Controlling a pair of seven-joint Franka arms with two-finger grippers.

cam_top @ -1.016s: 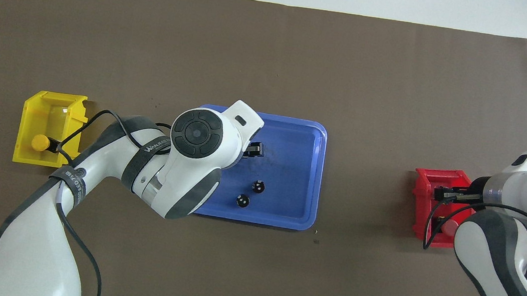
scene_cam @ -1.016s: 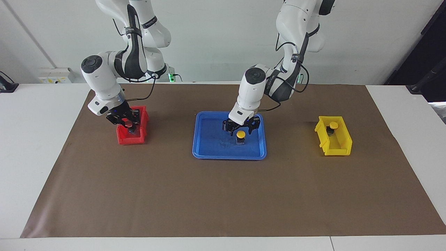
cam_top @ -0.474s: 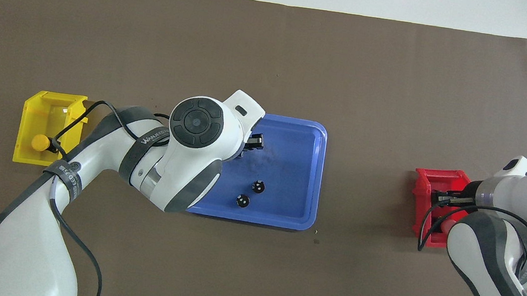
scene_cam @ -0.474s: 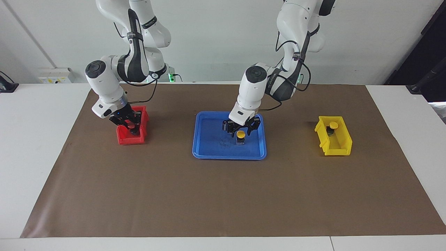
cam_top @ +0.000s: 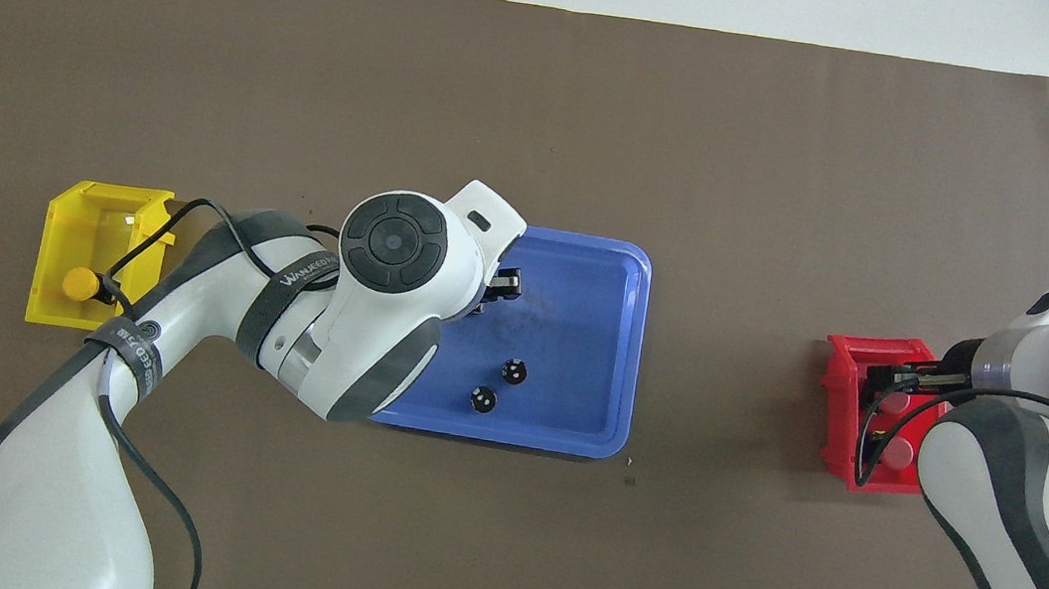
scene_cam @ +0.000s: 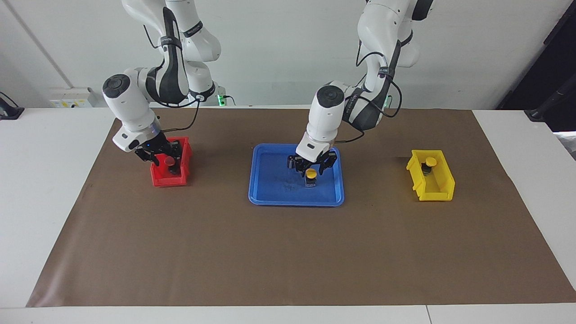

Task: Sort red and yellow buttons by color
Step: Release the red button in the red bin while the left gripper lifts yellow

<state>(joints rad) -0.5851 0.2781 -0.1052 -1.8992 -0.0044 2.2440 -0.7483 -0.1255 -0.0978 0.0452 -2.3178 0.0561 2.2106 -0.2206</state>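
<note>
While the left gripper [scene_cam: 310,165] straddles a yellow button [scene_cam: 310,173] near the blue tray's [scene_cam: 270,198] middle, grip unclear, right gripper [scene_cam: 163,155] over red bin [scene_cam: 158,181], red button [scene_cam: 169,160] between spread fingers.

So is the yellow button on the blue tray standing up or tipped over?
Standing up. In the facing view the yellow button shows its domed cap on top of its black body, resting on the blue tray, under the left gripper.

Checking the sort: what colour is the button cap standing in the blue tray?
Yellow, clearest in the facing view.
</note>
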